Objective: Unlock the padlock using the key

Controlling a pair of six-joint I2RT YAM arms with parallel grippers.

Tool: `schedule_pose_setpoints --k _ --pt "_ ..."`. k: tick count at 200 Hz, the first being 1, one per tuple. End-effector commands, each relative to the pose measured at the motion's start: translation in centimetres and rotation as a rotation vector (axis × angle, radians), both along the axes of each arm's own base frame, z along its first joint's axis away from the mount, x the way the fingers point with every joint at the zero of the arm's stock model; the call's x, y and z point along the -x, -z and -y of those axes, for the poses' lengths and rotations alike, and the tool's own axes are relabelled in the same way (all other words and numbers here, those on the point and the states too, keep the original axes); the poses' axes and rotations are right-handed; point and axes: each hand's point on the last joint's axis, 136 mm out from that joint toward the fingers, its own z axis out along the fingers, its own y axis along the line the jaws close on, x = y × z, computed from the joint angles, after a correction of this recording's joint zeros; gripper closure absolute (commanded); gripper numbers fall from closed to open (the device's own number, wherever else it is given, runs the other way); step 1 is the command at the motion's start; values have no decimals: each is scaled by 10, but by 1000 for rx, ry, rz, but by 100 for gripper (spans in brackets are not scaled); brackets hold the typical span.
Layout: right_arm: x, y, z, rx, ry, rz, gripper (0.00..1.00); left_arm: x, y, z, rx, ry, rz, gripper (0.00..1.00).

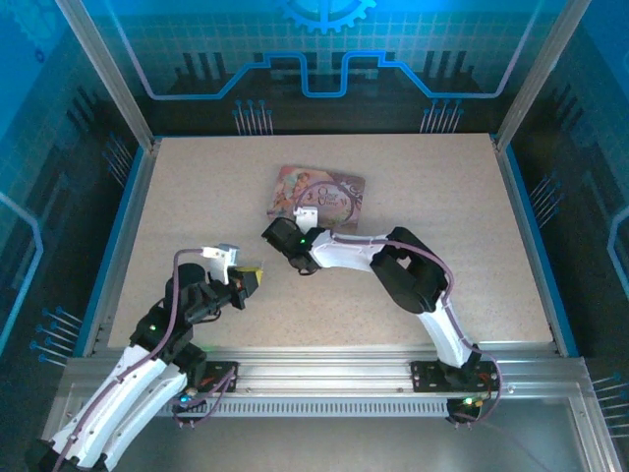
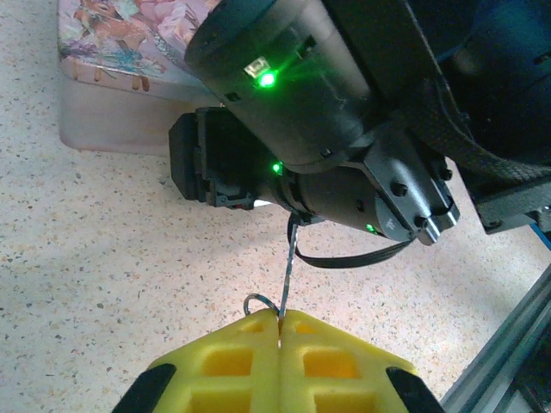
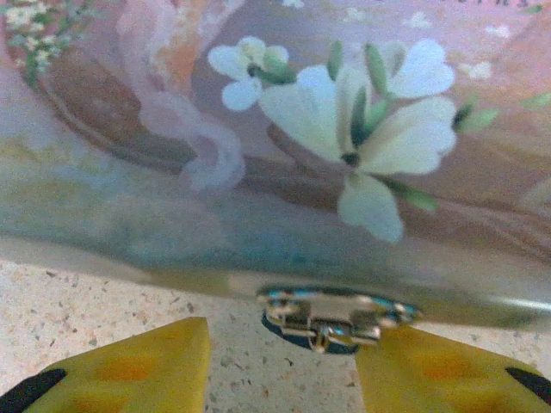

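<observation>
I read padlock (image 3: 323, 320) at front edge of tin (image 3: 284, 155), between wide-spread fingers of right gripper (image 3: 284, 357). Left gripper (image 2: 280, 331) pinched tight on key (image 2: 288, 267), shaft pointing toward tin, near its front side.

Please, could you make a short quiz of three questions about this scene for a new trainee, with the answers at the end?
1. True or false: the left pincer is shut on the key.
2. Which thing does the padlock sit right next to? A) the pink tin B) a blue cup C) a cardboard box
3. Fill in the missing word: the right pincer is ____, with one yellow finger at each side of the padlock.

Key: 1 true; 2 A; 3 open.
</observation>
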Motion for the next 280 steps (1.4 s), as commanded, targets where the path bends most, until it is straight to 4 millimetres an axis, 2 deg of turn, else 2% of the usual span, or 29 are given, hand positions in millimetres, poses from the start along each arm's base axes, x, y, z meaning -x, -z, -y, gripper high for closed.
schedule_pose_setpoints --k 1,37,64,90,147,194,237,280 --pt "-11 5 8 -1 59 14 55 3 0 3 16 21 8 100" --pt "-15 8 14 -1 68 2 63 4 0 4 18 27 9 100" --pt "-16 8 17 -4 52 2 77 4 0 3 16 28 12 100" --pt "-15 0 12 -21 -1 -11 88 4 0 4 18 32 13 100" --pt "2 -23 -4 -121 -153 -150 99 2 8 14 23 86 10 100" --pt "14 -52 -10 -302 -260 -250 100 -7 11 27 33 134 24 100" --pt "23 -71 -17 -437 -353 -337 100 -19 18 42 58 165 67 100" --pt "28 -89 -12 -520 -401 -374 100 -38 20 58 91 176 139 100"
